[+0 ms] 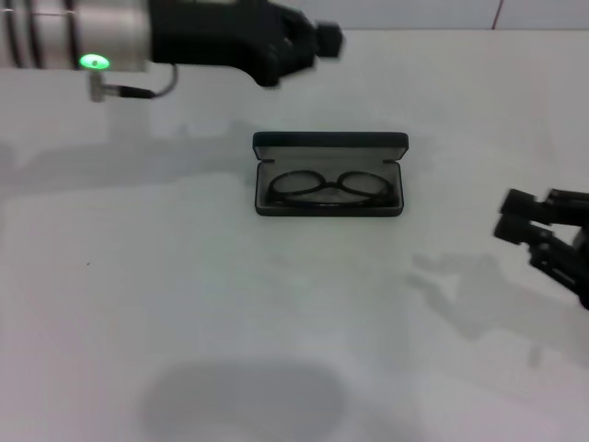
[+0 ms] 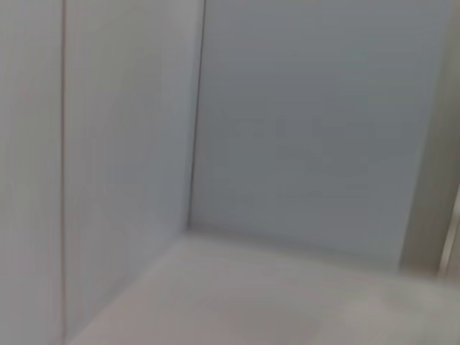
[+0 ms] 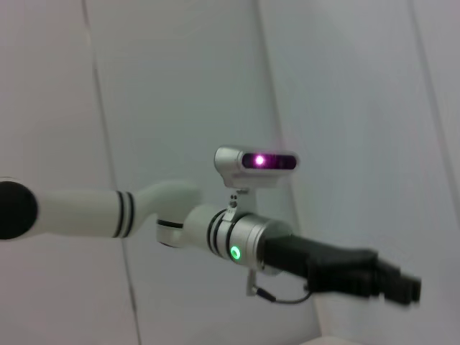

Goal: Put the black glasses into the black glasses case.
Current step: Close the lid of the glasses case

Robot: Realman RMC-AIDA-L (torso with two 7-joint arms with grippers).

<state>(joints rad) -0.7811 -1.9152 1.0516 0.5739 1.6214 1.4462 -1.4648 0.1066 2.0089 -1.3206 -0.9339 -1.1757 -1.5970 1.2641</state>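
Observation:
The black glasses case [image 1: 330,141] lies open in the middle of the white table, with its lid standing up at the far side. The black glasses [image 1: 329,188] lie folded inside the case, lenses side by side. My left gripper [image 1: 317,41] hovers high above the table, behind and to the left of the case, holding nothing; it also shows in the right wrist view [image 3: 399,285]. My right gripper [image 1: 512,215] is raised at the right edge, well to the right of the case, open and empty.
The white table [image 1: 184,304] spreads all around the case. White walls rise behind it, and the left wrist view shows only a wall corner [image 2: 190,223].

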